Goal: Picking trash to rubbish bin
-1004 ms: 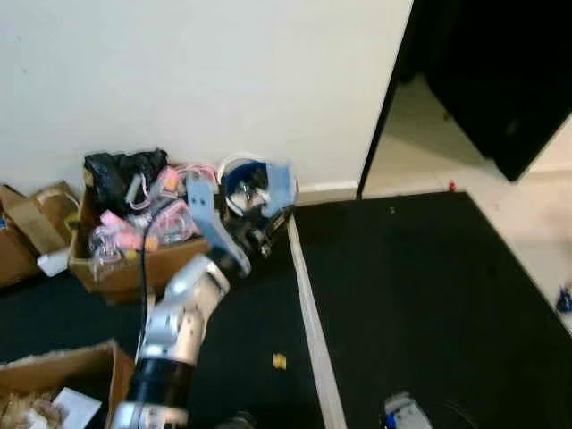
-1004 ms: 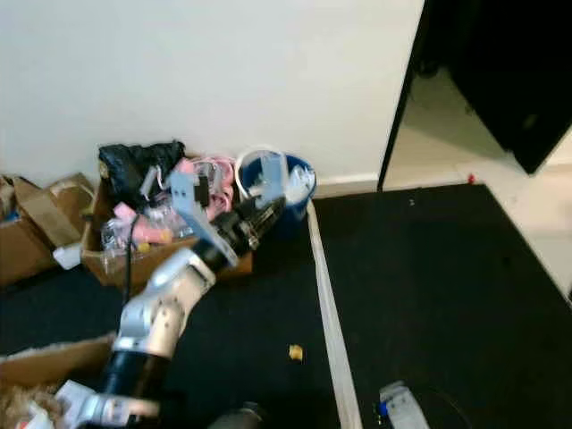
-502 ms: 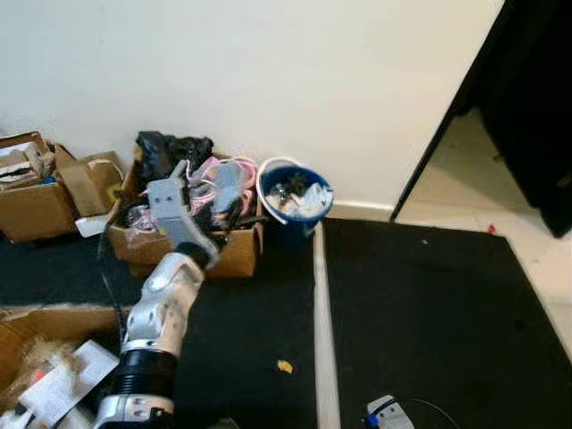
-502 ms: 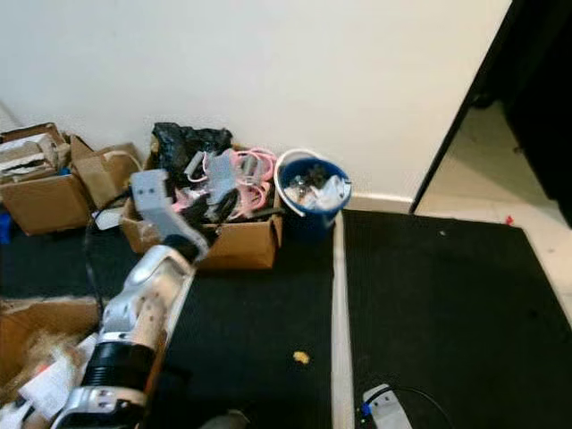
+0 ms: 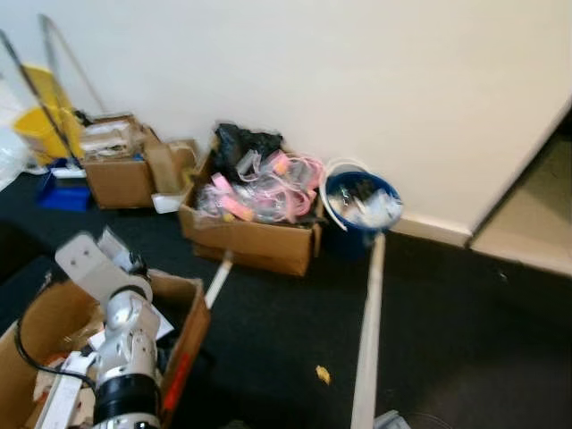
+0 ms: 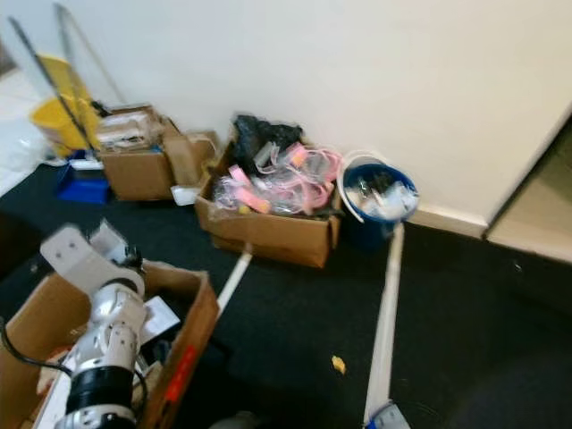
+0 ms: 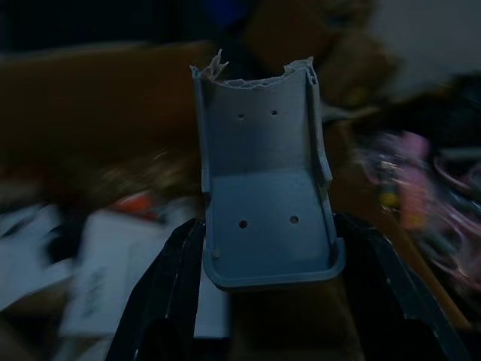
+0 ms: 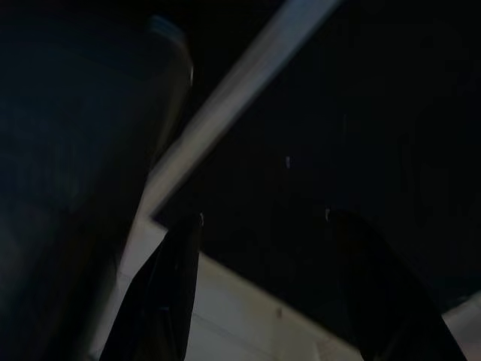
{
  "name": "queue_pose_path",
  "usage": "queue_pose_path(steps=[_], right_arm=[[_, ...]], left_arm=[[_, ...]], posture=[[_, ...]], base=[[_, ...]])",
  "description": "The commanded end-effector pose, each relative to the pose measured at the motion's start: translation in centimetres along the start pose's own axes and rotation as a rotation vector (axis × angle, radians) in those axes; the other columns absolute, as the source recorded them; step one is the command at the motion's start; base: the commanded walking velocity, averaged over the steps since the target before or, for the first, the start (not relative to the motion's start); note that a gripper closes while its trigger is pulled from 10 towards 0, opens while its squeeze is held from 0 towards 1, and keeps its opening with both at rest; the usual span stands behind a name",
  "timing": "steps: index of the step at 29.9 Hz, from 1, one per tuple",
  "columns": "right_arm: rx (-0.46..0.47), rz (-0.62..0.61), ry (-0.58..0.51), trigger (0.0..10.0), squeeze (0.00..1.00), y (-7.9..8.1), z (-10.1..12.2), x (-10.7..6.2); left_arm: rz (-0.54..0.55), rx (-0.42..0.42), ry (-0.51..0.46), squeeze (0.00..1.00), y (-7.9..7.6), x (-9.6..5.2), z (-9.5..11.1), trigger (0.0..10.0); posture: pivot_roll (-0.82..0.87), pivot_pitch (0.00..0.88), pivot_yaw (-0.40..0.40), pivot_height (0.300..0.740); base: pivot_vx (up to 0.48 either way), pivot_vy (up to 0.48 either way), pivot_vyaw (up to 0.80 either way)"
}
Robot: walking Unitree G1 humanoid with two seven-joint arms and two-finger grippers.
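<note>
While your left arm is at the lower left of the head frames, its left tool (image 7: 263, 297) has its two black fingers (image 7: 161, 301) closed against the sides of a broken grey plastic piece (image 7: 264, 203). That piece is a shallow channel with small holes and a jagged far edge. You can see it in the left eye view as a pale grey slab (image 5: 87, 262) at the arm's tip, above an open cardboard box (image 5: 192, 308) that fills the lower left corner and holds papers.

Toward the upper middle of the frame, a blue rubbish bin (image 5: 362, 212) stands on the black floor against the white wall, with pale scraps inside it. Just to its left, touching or nearly so, sits a second cardboard box (image 5: 259, 243) heaped with pink packaging and a black bag. Further left along the wall are smaller brown boxes (image 5: 116, 170), and in the upper left corner a yellow bucket (image 5: 40, 130) with handles leaning above it.

A pale strip (image 5: 366, 331) runs down the floor from the bin toward the lower edge, and a small yellow scrap (image 5: 323, 374) lies just left of it.

Your right tool (image 8: 263, 293) looks at dark floor crossed by a pale strip; its fingers (image 8: 169, 286) stand well apart with nothing between them.
</note>
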State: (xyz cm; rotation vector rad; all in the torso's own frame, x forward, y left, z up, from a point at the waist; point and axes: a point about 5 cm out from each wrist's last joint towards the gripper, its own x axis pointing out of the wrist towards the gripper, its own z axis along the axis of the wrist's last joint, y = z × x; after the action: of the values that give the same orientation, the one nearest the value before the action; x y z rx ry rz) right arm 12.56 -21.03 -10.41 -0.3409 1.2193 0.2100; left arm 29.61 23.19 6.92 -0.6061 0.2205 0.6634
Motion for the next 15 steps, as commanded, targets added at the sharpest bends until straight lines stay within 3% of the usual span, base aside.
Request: queue_pose_path(steps=[1, 15], right_arm=[[0.01, 0.003, 0.022, 10.0, 0.0, 0.25, -0.72, -0.03], [0.012, 0.0, 0.013, 10.0, 0.0, 0.11, -0.05, 0.03]], left_arm=[[0.032, -0.014, 0.068, 0.0, 0.37, -0.12, -1.36, 10.0], [0.061, -0.061, 0.127, 0.0, -0.51, -0.22, -2.11, 10.0]], posture=[[0.08, 0.098, -0.009, 0.74], [0.07, 0.093, -0.01, 0.74]], base=[[0.0, 0.0, 0.69], [0.0, 0.0, 0.69]])
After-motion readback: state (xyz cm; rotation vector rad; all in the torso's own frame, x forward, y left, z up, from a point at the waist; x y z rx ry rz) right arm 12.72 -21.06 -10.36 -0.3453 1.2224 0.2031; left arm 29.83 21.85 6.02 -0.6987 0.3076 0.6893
